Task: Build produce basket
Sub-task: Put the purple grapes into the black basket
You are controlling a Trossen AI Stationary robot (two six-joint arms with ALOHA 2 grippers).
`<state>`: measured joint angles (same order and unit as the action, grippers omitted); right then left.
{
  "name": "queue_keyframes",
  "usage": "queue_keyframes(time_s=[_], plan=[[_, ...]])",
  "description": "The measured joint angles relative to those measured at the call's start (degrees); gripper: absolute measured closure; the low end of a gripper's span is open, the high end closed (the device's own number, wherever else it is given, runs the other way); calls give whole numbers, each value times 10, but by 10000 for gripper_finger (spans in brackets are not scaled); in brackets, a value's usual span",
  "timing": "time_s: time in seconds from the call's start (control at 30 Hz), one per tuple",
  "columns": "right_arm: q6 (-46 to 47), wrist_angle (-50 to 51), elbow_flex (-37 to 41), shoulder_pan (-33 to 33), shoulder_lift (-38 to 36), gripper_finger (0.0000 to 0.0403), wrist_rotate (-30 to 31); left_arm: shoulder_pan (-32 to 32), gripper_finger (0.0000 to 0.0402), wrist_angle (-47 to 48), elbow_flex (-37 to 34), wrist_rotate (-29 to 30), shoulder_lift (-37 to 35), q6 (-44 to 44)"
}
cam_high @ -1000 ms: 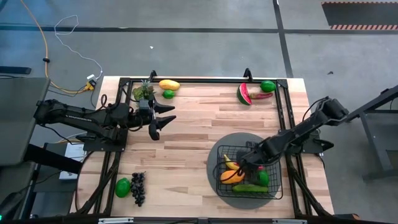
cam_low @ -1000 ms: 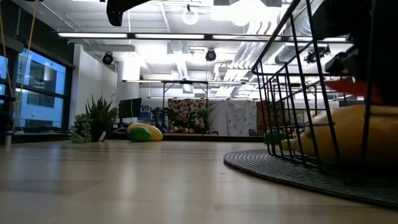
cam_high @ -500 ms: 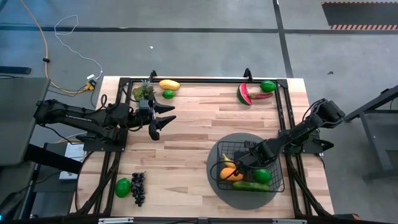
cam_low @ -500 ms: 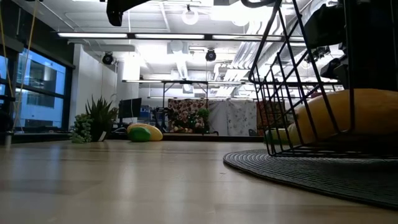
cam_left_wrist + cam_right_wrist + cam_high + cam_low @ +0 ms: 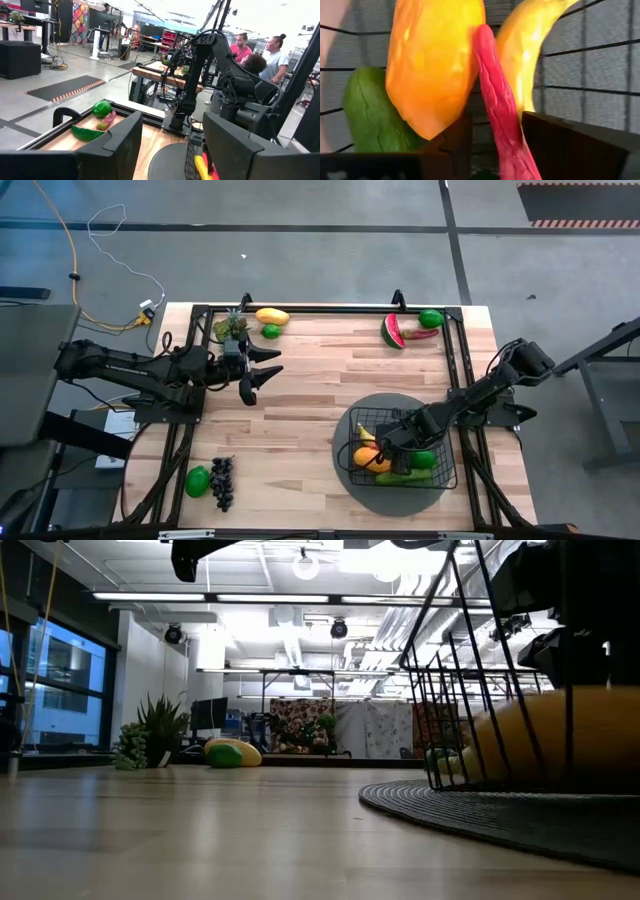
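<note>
No text, label, brand or number can be read anywhere. The left arm (image 5: 130, 367) bears pale lettering (too small to read).

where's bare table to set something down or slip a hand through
Bare wood spans the table middle, bordered by the left gripper, the watermelon slice and the round mat. Crowded: the basket, where the right gripper sits among produce; the corner with grapes and a lime.

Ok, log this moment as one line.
right gripper: in basket, releasing red chili | left gripper: open, waiting mid-table | outside: watermelon slice, grapes
</note>
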<state>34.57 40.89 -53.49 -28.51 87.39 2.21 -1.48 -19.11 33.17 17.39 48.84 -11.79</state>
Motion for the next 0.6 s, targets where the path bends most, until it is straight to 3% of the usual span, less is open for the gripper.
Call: queue_keyframes(time_s=[0.2, 0.6], plan=[[1, 2, 0, 0, -15, 218, -14, 0, 202, 0, 0, 0, 0, 0], [35, 5, 0, 0, -96, 215, -26, 0, 202, 0, 0, 0, 0, 0]])
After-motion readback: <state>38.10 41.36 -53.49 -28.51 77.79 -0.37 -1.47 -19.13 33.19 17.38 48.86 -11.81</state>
